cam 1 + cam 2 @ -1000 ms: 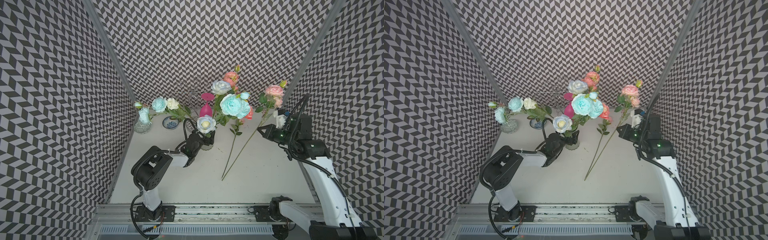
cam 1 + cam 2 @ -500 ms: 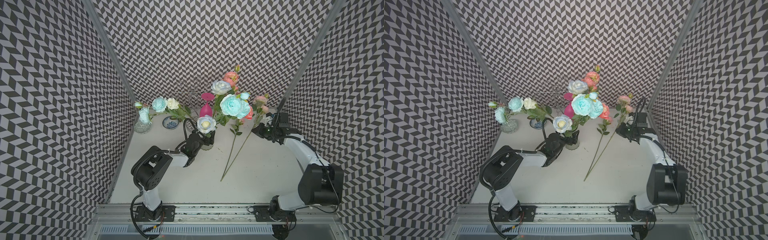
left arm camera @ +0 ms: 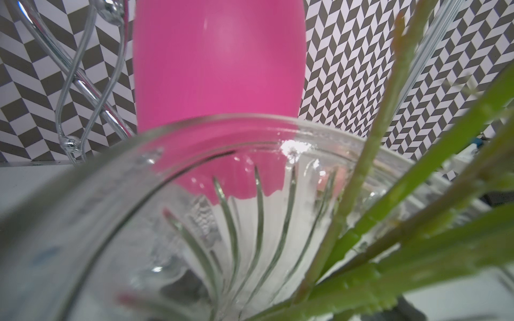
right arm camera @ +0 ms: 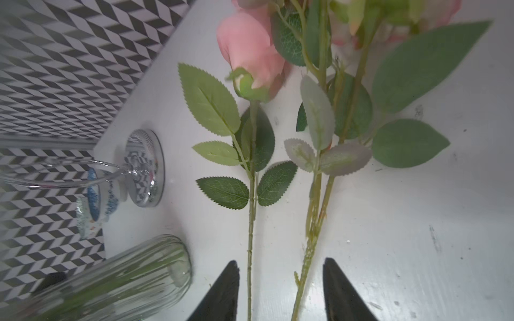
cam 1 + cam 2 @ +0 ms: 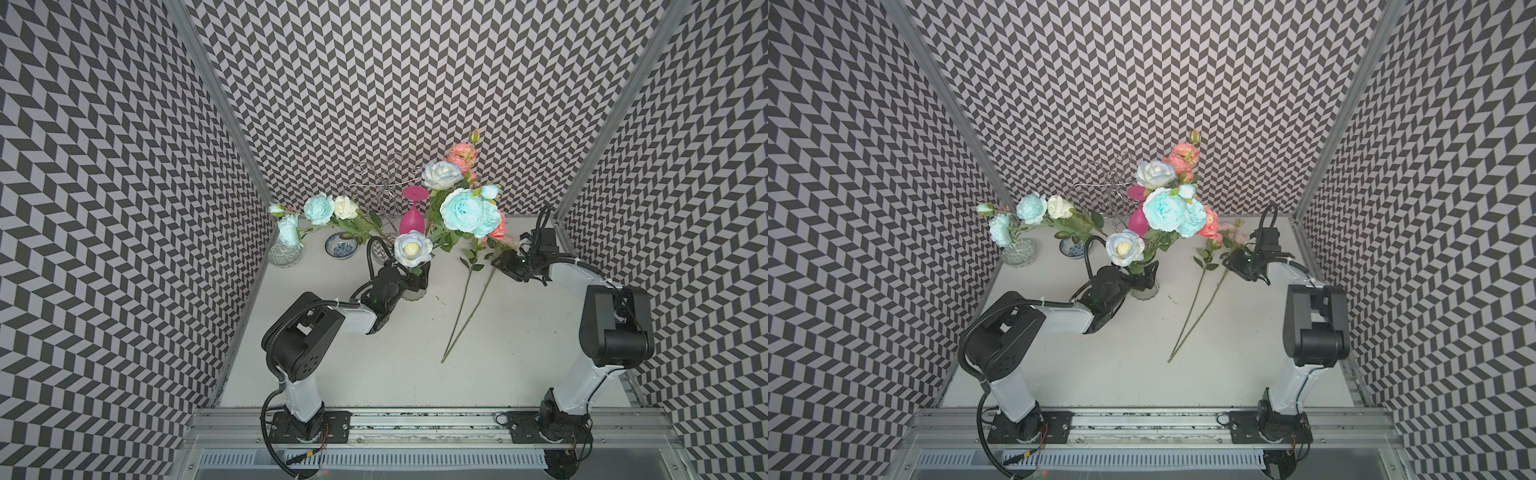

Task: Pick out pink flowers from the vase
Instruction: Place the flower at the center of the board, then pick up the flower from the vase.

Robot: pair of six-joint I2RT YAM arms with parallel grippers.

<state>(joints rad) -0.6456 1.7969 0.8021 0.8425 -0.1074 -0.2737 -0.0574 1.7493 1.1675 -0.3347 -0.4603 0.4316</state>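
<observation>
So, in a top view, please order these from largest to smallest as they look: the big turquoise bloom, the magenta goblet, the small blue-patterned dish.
1. big turquoise bloom, clearly largest, though it stands high, nearer the camera.
2. magenta goblet and small blue-patterned dish: about alike, so not ranked.

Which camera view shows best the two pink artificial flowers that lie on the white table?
The right wrist view: the two pink artificial flowers fill it, leaves sharp, stems below the open right gripper. Both top views show the flowers small, with long stems. The left wrist view shows nothing clear of them.
</observation>
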